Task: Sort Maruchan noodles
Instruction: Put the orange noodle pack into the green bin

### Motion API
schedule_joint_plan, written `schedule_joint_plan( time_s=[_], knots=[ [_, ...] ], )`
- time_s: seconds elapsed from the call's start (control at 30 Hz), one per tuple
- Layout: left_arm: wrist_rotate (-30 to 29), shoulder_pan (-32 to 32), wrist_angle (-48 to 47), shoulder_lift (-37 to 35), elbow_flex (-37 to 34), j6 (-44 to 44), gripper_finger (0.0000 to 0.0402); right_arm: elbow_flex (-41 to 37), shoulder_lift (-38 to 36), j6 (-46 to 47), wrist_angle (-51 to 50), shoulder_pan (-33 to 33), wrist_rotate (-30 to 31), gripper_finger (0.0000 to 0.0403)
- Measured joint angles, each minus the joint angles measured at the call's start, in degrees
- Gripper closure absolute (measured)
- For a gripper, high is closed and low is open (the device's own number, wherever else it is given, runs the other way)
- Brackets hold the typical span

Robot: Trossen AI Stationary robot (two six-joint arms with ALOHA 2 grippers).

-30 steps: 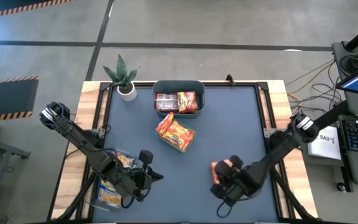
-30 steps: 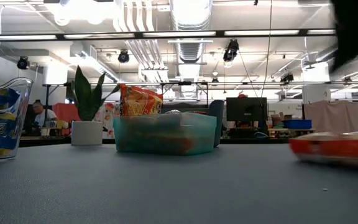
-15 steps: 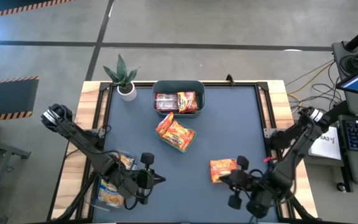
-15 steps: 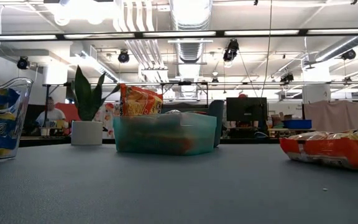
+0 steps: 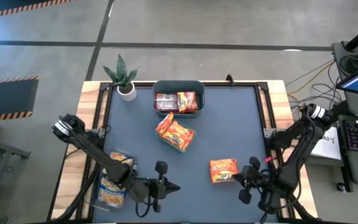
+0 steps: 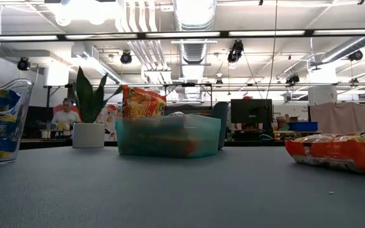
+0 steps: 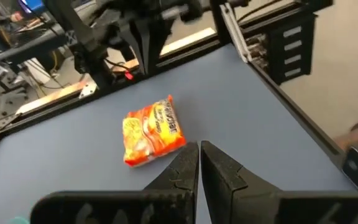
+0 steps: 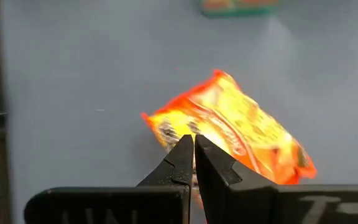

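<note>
An orange noodle packet (image 5: 223, 170) lies flat near the tabletop (image 5: 229, 124) front edge, open surface between it and the left arm. The right claw (image 5: 238, 178), pinched shut and empty, sits just beside it; the left claw (image 5: 175, 186), also shut, points toward it from farther along the front edge.

orange noodle packet (image 7: 153, 130) just beyond closed left end effector (image 7: 199, 163)

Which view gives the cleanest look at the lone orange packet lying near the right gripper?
The left wrist view: the orange packet lies whole and unobstructed on the mat. The high view shows it small, just beside the right gripper. The right wrist view has it blurred behind shut fingers; the low view sees only its edge.
</note>
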Motion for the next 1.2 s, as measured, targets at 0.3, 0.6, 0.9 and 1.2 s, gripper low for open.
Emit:
schedule_joint_plan(
  time_s=[0.3, 0.6, 0.9, 1.2],
  knots=[
    [6.2, 5.3, 0.2, 6.5, 5.2, -2.5, 0.0387, -7.8, 0.1, 20.5, -0.3, 0.0, -6.2, 0.0394],
    [6.3, 8.8, 0.2, 16.5, 14.0, 0.7, 0.032, -8.7, 0.1, 20.8, -0.4, 0.0, -7.2, 0.0394],
    [6.4, 10.4, 0.4, 25.8, 20.6, 5.6, 0.0227, -8.7, 0.1, 28.6, -0.3, 0.0, -9.6, 0.0394],
    [6.4, 12.3, 0.4, 33.0, 26.6, 7.2, 0.0209, -8.7, 3.3, 31.3, 0.0, 0.0, -19.2, 0.0394]
  ],
)
